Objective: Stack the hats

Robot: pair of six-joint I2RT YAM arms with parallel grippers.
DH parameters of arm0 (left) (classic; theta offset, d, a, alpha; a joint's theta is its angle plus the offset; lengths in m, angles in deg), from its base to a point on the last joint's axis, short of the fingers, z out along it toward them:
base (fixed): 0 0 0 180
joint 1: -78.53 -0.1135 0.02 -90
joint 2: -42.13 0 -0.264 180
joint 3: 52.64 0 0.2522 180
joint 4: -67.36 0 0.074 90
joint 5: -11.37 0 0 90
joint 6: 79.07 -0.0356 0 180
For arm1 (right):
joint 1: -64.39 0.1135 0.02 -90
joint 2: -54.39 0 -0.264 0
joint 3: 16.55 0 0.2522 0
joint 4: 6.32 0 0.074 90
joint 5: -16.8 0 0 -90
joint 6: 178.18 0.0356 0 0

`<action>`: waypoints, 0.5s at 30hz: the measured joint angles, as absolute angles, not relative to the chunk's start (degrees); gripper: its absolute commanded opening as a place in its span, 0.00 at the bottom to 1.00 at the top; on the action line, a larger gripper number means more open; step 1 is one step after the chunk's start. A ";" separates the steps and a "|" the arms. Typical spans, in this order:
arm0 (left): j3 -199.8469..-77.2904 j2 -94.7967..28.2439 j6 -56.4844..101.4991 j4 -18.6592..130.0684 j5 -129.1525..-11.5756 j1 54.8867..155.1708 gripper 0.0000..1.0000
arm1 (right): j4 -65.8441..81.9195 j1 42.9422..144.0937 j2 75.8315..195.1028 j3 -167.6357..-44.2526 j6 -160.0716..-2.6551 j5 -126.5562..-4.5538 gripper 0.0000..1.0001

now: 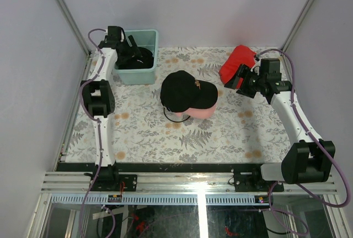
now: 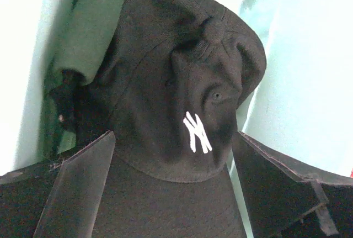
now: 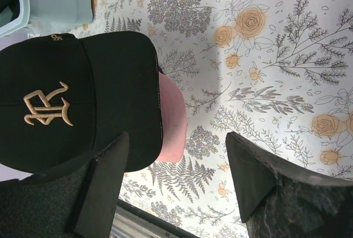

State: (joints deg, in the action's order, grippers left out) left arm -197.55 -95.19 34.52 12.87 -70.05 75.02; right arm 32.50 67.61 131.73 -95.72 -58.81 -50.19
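Note:
A black cap with a gold logo sits on top of a light pink cap at the table's middle. Both also show in the right wrist view, the black cap over the pink brim. My right gripper is open and empty, to the right of this stack; in its own view it hovers just past the brims. Another black cap with a white NY logo lies in the mint-green tub. My left gripper is open inside the tub, jaws on either side of that cap's brim.
A bright red cloth lies at the back right, just behind my right gripper. A green piece of fabric lies against the tub wall beside the NY cap. The tub's corner shows in the right wrist view.

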 measured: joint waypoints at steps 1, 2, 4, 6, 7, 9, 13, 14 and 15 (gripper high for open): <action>-197.75 -95.60 34.52 12.94 -70.05 75.15 0.86 | 32.50 67.59 131.73 -95.72 -58.64 -50.24 0.78; -197.92 -96.04 34.52 13.18 -70.05 75.31 0.86 | 32.50 67.59 131.73 -95.72 -58.57 -50.24 0.78; -198.51 -96.91 34.54 13.26 -70.09 75.59 0.86 | 32.50 67.59 131.73 -95.72 -58.16 -50.24 0.78; -199.63 -98.12 34.57 13.59 -70.09 75.85 0.85 | 32.50 67.59 131.71 -95.72 -57.87 -50.26 0.78; -199.93 -98.55 34.57 13.81 -70.13 75.94 0.85 | 32.50 67.59 131.68 -95.72 -57.76 -50.28 0.78; -200.70 -99.69 34.54 14.12 -70.31 76.14 0.83 | 32.50 67.59 131.57 -95.72 -57.61 -50.37 0.78; -201.31 -101.09 34.35 14.47 -71.16 76.46 0.77 | 32.52 67.59 131.22 -95.72 -57.31 -51.28 0.78; -201.51 -101.37 34.15 14.51 -71.45 76.57 0.75 | 32.54 67.59 131.14 -95.72 -57.22 -51.35 0.78; -201.64 -101.61 33.98 14.53 -71.73 76.64 0.73 | 32.54 67.59 131.03 -95.72 -57.09 -51.35 0.78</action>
State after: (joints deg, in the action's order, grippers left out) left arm -201.64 -101.61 33.98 14.53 -71.73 76.64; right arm 32.54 67.59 131.03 -95.72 -57.09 -51.35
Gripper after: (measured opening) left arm 0.779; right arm 0.778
